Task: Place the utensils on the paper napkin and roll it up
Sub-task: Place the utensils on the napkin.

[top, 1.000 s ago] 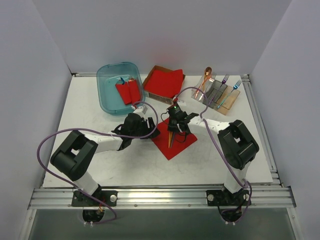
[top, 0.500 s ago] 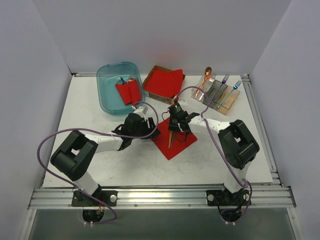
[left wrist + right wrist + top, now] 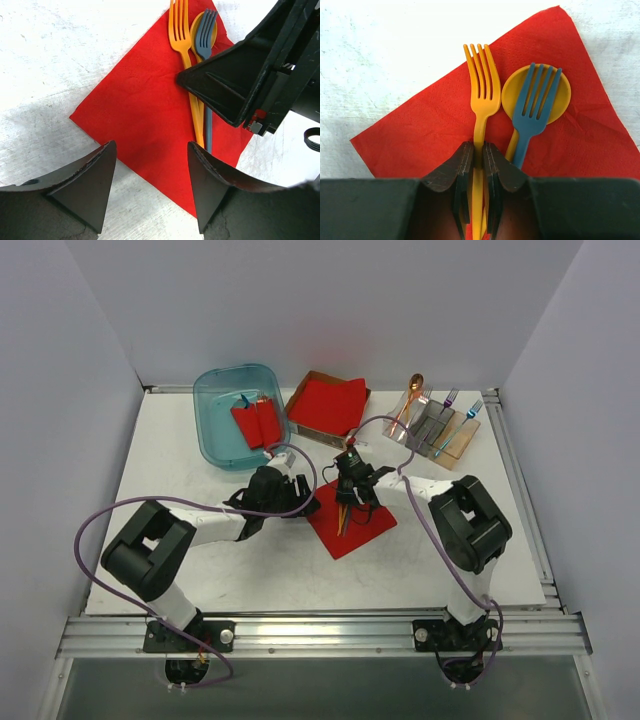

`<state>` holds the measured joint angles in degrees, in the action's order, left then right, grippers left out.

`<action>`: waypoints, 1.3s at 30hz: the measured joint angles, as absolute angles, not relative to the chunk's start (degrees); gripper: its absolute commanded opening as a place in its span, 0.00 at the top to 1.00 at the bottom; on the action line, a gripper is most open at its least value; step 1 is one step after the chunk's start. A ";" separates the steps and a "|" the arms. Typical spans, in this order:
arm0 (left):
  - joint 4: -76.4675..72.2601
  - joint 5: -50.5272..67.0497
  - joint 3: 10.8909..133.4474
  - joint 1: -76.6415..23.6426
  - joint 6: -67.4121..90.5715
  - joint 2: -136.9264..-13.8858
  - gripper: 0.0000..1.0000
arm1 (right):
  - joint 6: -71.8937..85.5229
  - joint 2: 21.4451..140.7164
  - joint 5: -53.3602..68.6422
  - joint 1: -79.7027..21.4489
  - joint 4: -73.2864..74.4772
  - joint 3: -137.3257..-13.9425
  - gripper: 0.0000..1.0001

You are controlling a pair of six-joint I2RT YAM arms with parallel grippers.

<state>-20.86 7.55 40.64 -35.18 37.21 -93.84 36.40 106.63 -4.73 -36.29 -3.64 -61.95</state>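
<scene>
The red paper napkin [image 3: 356, 528] lies flat mid-table, and also shows in the left wrist view [image 3: 145, 115] and the right wrist view [image 3: 420, 135]. On it lie a yellow spoon [image 3: 560, 100] and a blue fork [image 3: 532, 110] resting over the spoon's bowl. My right gripper [image 3: 478, 150] is shut on the handle of an orange-yellow fork [image 3: 482, 85], whose tines lie over the napkin beside the blue fork [image 3: 204, 37]. My left gripper [image 3: 151, 147] is open and empty, low over the napkin's left edge. In the top view the two grippers [image 3: 305, 502] [image 3: 345, 505] are close together.
A blue bin [image 3: 212, 430] with two red rolled bundles [image 3: 257, 423] stands at the back left. A cardboard box with a thick red stack [image 3: 328, 405] is behind the napkin. A utensil holder [image 3: 460, 445] with a spoon and forks is at the back right.
The right arm has shifted slightly left with the orange-yellow fork still in its jaws. The left arm has not moved.
</scene>
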 measured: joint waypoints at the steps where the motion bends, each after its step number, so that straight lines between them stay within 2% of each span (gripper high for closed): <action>1: -20.86 7.55 40.64 -35.18 37.21 -93.84 0.33 | 36.40 106.63 -4.73 -36.29 -3.64 -61.95 0.87; 8: -20.86 7.55 40.64 -35.18 37.21 -93.84 0.33 | 36.38 106.61 -4.75 -36.29 -3.60 -61.95 0.81; 21: -20.88 7.55 40.64 -35.24 37.10 -93.84 0.33 | 36.36 101.23 -6.39 -36.29 -1.17 -61.95 0.78; 24: -20.95 7.55 40.64 -35.59 36.88 -93.84 0.34 | 36.29 98.35 -6.98 -36.03 -0.56 -61.60 0.81; 27: -21.12 7.73 41.08 -36.21 36.69 -93.91 0.39 | 36.18 94.89 -7.35 -35.09 -0.27 -59.55 0.89; 34: -23.24 8.86 44.40 -37.41 35.97 -96.75 0.41 | 36.56 85.38 -8.51 -32.08 0.99 -47.88 1.00; 39: -24.67 11.22 46.81 -37.41 36.29 -101.47 0.43 | 37.15 80.62 -9.28 -30.50 2.02 -42.11 1.00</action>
